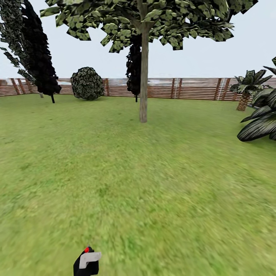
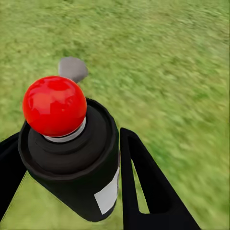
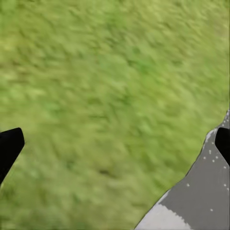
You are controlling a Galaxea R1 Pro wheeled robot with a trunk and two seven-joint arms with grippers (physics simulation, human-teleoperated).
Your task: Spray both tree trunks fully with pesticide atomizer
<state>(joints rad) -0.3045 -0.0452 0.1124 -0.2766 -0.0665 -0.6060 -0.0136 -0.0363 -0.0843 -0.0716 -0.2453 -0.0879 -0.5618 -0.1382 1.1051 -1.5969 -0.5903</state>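
A tall tree with a straight grey-brown trunk (image 1: 143,82) and a spreading leafy crown was seen at upper centre of the head view, on a broad green lawn (image 1: 153,184). A brown slatted fence (image 1: 191,89) closed the far edge, with a round dark bush (image 1: 87,83) and dark narrow trees (image 1: 38,57) at upper left and short palms (image 1: 245,90) at right. Open grass lay between. The small black spray bottle with a red cap (image 2: 72,153) was clamped in the left gripper (image 2: 72,187), at bottom left. The right gripper (image 3: 115,143) was spread wide, holding nothing, over open grass.
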